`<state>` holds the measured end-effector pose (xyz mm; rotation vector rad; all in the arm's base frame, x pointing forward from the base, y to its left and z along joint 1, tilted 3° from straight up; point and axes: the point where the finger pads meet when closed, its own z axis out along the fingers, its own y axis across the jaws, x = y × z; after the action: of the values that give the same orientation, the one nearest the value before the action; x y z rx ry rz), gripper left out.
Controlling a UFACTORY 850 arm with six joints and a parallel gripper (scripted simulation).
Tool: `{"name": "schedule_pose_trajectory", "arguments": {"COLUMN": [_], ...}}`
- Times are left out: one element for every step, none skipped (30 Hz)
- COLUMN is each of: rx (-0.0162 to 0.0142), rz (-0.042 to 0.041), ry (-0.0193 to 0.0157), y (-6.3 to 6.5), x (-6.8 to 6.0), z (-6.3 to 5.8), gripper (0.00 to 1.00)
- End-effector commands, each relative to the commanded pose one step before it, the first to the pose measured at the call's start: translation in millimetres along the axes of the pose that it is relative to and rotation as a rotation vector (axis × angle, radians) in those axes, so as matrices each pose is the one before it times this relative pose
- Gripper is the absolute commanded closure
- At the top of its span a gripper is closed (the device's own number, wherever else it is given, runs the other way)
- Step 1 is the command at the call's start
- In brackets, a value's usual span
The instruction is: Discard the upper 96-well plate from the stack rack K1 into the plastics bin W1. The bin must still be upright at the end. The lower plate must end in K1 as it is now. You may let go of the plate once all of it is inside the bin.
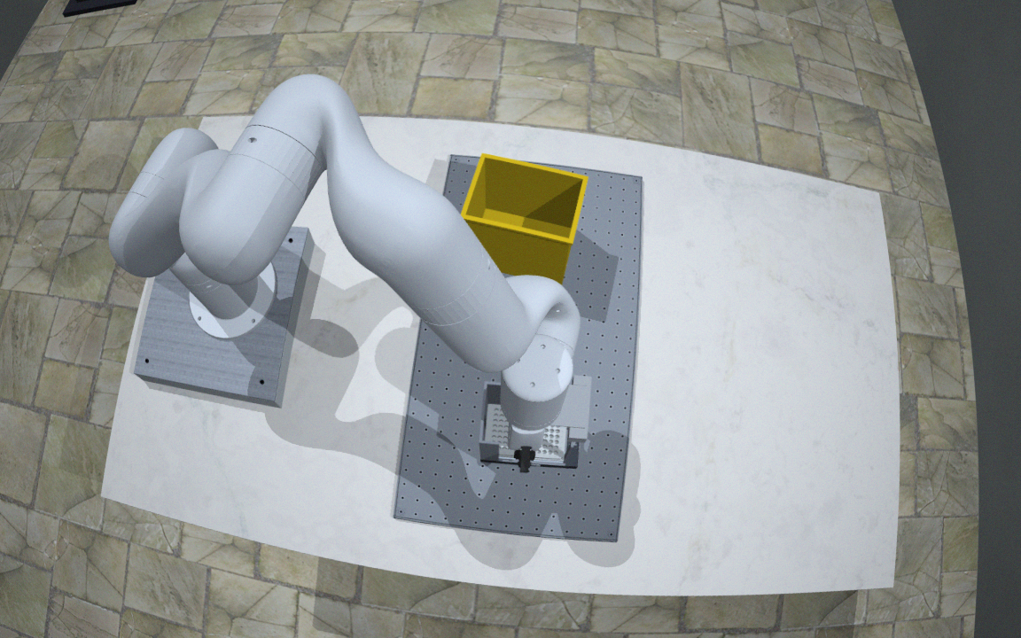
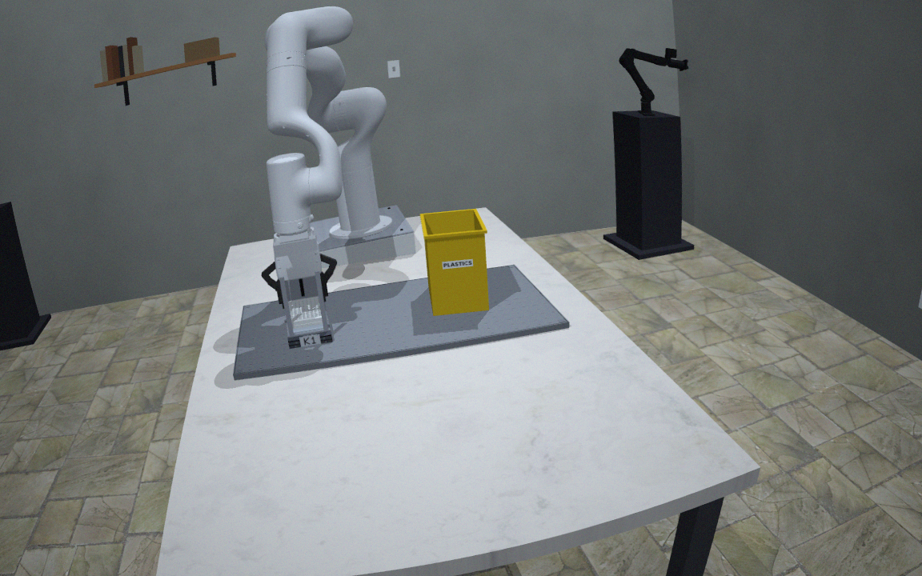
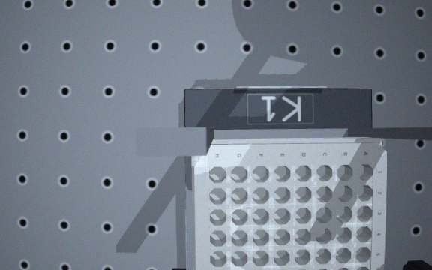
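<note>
Upper 96-well plate sits atop rack K1 on the bench, top view; arm right above it, yellow bin apart & upright. Exterior: end effector spread wide, straddling plate for side grip, holding nothing. Wrist: wells face up, K1 label beyond plate's end.

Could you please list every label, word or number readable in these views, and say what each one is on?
"K1": on the front of the stack rack; upside down in the wrist view.
"PLASTICS": white label on the yellow bin.
"1" to "5" down one edge of the upper plate.
Letters along the plate's top edge: too faint to read surely.
</note>
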<state>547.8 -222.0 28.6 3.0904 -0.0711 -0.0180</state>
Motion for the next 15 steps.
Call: {"name": "schedule_pose_trajectory", "arguments": {"rx": [-0.00056, 0.0, 0.0, 0.0, 0.0, 0.0, 0.0, 0.0, -0.00001, 0.0, 0.0, 0.0, 0.0, 0.0, 0.0], "rz": [0.00006, 0.0, 0.0, 0.0, 0.0, 0.0, 0.0, 0.0, 0.0, 0.0, 0.0, 0.0, 0.0, 0.0, 0.0], "ry": [0.00182, 0.0, 0.0, 0.0, 0.0, 0.0, 0.0, 0.0, 0.0, 0.0, 0.0, 0.0, 0.0, 0.0, 0.0], "y": [0.29, 0.0, 0.0, 0.0, 0.0, 0.0, 0.0, 0.0, 0.0, 0.0, 0.0, 0.0, 0.0, 0.0, 0.0], "x": [0.85, 0.0, 0.0, 0.0, 0.0, 0.0, 0.0, 0.0, 0.01, 0.0, 0.0, 0.0, 0.0, 0.0, 0.0], "z": [1.94, 0.66, 0.66, 0.67, 0.67, 0.67, 0.0, 0.0, 0.69, 0.66, 0.66, 0.66, 0.66, 0.66, 0.67], "gripper": [0.0, 0.0, 0.0, 0.0, 0.0, 0.0, 0.0, 0.0, 0.0, 0.0, 0.0, 0.0, 0.0, 0.0, 0.0]}}
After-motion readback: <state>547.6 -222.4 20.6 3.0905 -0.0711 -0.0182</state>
